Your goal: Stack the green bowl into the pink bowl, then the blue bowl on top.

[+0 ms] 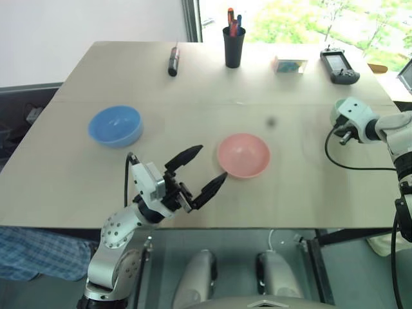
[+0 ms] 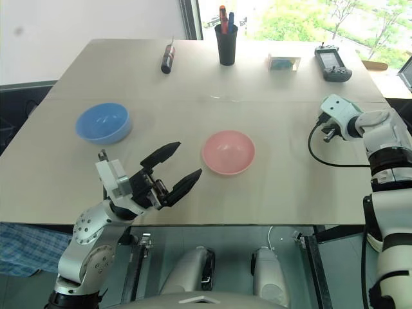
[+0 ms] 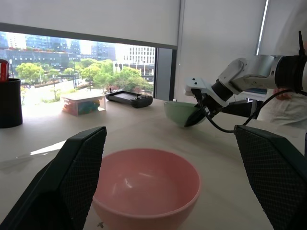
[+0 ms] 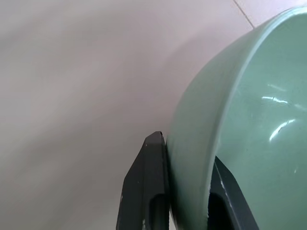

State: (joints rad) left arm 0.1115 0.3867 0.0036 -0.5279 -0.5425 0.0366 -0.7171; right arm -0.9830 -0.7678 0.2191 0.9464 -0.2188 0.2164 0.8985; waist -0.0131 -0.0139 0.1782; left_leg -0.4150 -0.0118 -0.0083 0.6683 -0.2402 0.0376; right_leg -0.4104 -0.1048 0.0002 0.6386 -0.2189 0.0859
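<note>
Clamping the rim of the smooth, pale mint green bowl point(image 4: 249, 120), the right gripper point(image 4: 187, 191) has one black finger against the outer wall and the other inside, at the right edge of the matte beige surface point(image 1: 193, 96). Near the front edge, the left gripper point(image 1: 196, 170) holds its tapered, mesh-textured fingers point(image 3: 72, 187) wide apart before the round, glossy pink bowl point(image 1: 243, 154). Well apart to the left sits the blue bowl point(image 1: 115, 125).
</note>
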